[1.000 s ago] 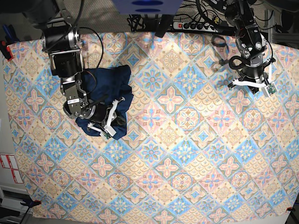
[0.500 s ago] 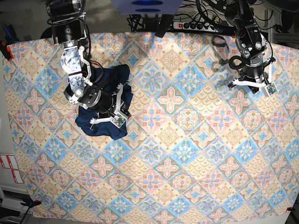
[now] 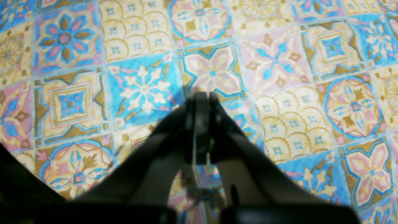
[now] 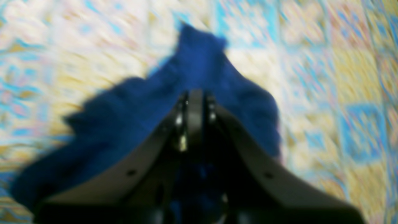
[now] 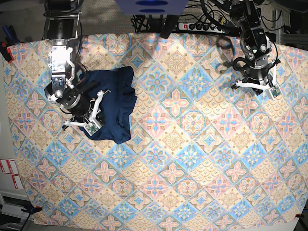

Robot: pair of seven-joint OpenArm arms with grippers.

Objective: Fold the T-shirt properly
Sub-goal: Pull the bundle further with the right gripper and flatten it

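Observation:
The T-shirt [image 5: 115,101] is a crumpled dark navy heap on the tablecloth [image 5: 192,159], at the left of the base view. My right gripper [image 5: 82,122] hangs over the heap's lower left edge. In the blurred right wrist view its jaws [image 4: 194,98] are shut, and the navy T-shirt [image 4: 217,77] spreads under and beyond them. The blur hides whether any fabric is pinched. My left gripper [image 5: 255,86] is far off at the upper right, shut [image 3: 202,96] over bare tablecloth [image 3: 279,62] with nothing in it.
A power strip [image 5: 202,26] and loose black cables [image 5: 224,45] lie at the table's far edge. White labels [image 5: 9,173] sit off the cloth's left edge. The patterned cloth runs wide between the two arms.
My right arm has swung from the shirt's lower right to its lower left edge, and the heap now lies flatter. The left arm has barely moved.

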